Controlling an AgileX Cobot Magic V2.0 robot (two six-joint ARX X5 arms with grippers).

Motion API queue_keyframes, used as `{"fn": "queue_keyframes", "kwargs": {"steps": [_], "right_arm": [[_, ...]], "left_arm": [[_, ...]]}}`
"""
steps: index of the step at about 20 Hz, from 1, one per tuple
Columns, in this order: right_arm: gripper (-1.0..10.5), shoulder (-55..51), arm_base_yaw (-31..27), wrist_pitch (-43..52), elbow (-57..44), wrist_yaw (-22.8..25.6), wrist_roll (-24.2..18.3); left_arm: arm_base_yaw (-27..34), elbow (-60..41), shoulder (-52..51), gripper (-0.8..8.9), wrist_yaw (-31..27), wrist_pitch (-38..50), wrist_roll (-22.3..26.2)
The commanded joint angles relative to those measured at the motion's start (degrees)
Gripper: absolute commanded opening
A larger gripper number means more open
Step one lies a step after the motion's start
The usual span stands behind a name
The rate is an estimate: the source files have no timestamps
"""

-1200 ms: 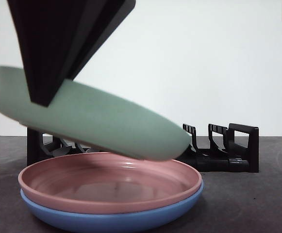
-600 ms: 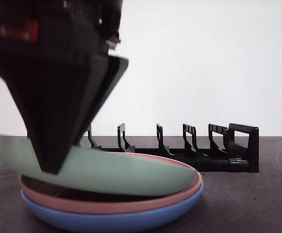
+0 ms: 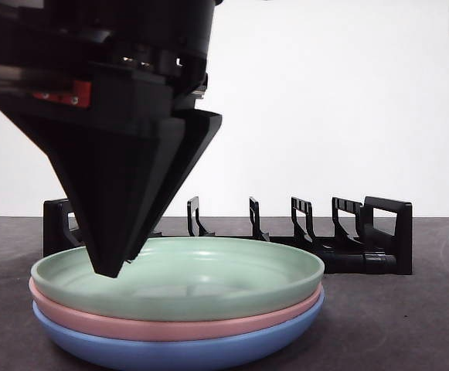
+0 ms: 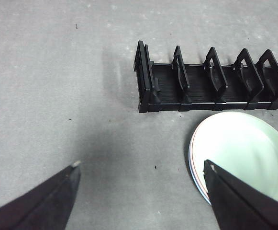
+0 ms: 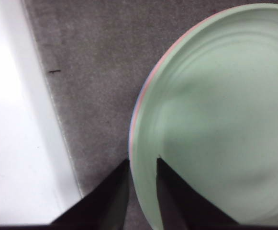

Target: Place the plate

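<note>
Green plate (image 3: 209,278), smooth, round and shallow, sits nested on a pink plate (image 3: 170,328) atop a blue plate (image 3: 178,352) on the grey matte table (image 3: 394,325). Right tool (image 5: 143,165) straddles its rim, jaws narrowly parted on either side. Behind stands a black slotted rack (image 3: 348,239). Left tool (image 4: 141,170) hangs open above the table.

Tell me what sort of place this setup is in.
Probably a lab bench staged for dish handling, not a kitchen: a bare white wall, a grey table, a black dish rack, and a green plate stacked on pink and blue ones, its rim between the right hand's jaws.
</note>
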Motion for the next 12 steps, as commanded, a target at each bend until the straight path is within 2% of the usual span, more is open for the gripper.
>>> {"fn": "queue_keyframes", "kwargs": {"steps": [1, 4, 9, 12], "right_arm": [[1.3, 1.1, 0.8, 0.7, 0.6, -0.5, 0.4], [2.8, 1.0, 0.8, 1.0, 0.9, -3.7, 0.7], [2.8, -5.5, -1.2, 1.6, 1.9, -4.3, 1.0], [2.8, -11.5, -7.6, 2.0, 1.6, -2.2, 0.9]], "left_arm": [[-0.2, 1.0, 0.4, 4.07, -0.1, 0.4, 0.6], [-0.2, 1.0, 0.4, 4.07, -0.1, 0.5, 0.8], [-0.2, 1.0, 0.4, 4.07, -0.1, 0.9, 1.3], [-0.2, 1.0, 0.4, 4.07, -0.1, 1.3, 2.5]]}}
